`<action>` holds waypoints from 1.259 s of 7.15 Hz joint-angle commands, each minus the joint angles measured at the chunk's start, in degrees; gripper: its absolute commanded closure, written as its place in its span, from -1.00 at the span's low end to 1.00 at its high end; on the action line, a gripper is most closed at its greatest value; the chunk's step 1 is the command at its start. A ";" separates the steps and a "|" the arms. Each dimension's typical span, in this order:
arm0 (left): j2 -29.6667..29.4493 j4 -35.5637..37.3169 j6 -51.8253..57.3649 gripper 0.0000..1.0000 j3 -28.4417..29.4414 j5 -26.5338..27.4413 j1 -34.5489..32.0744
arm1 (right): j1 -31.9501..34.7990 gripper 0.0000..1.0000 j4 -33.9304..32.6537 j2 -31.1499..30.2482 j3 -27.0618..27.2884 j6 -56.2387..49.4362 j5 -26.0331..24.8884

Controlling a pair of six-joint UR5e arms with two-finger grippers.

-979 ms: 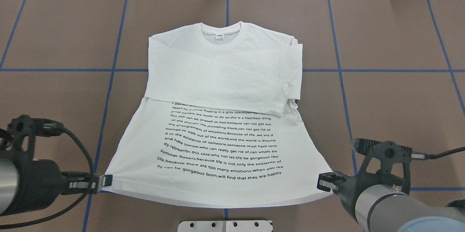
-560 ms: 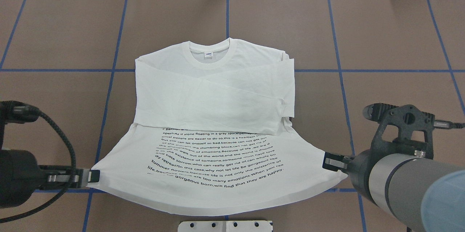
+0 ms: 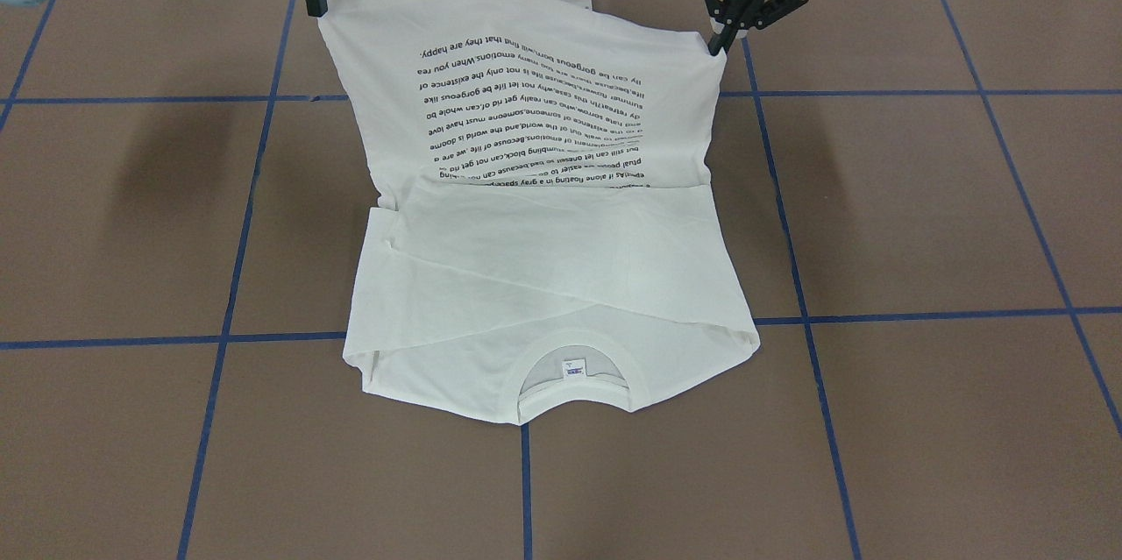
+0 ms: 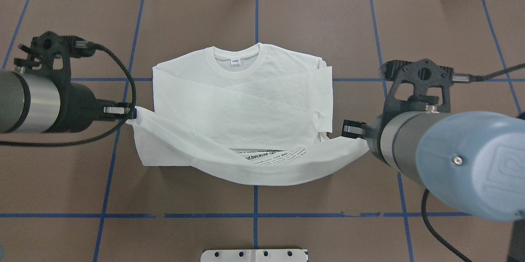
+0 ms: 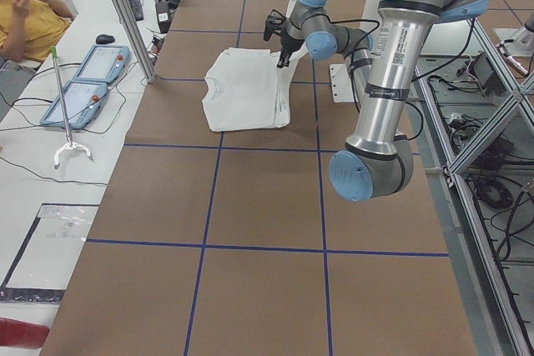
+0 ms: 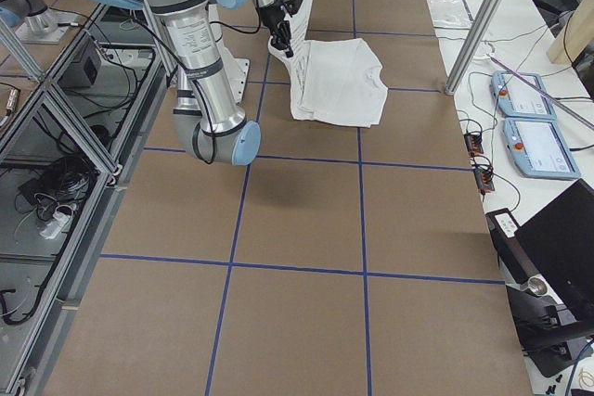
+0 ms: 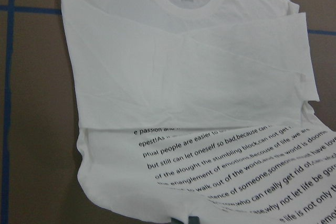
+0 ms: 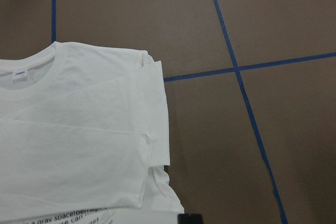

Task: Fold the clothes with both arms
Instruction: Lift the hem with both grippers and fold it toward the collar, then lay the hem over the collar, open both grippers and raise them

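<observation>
Overhead exterior view: the white T-shirt point(image 4: 242, 102) lies at frame centre on the table point(image 4: 430, 28), collar toward the top. The left end effector point(image 4: 128, 111) and the right end effector point(image 4: 348, 128) are each closed on one hem corner, raised; the hem sags between them. I judge the cotton light and limp, so corners are the right hold.

Both arms come in sideways in the overhead view. The left arm point(image 4: 37, 102) enters from the left edge about mid-height. The left tool point(image 4: 130, 111) points toward centre frame, jaws pinched tight on a hem corner of the shirt point(image 4: 246, 94). The right arm point(image 4: 434, 151) fills the lower right. The right tool point(image 4: 348, 128) points back the other way and is clamped on the opposite corner. In the front-facing view both tools sit at the top of frame, fingers angled down.
</observation>
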 commanded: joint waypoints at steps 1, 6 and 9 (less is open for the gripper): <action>-5.27 -0.06 9.43 1.00 10.66 -1.49 -9.62 | 7.81 1.00 11.01 0.76 -12.04 -5.88 1.68; -14.51 -19.34 9.03 1.00 42.03 2.46 -9.66 | 15.40 1.00 30.44 10.06 -42.45 -10.93 3.18; -15.58 -29.75 8.94 1.00 53.94 4.29 -7.74 | 16.37 1.00 41.08 11.48 -56.00 -13.73 2.83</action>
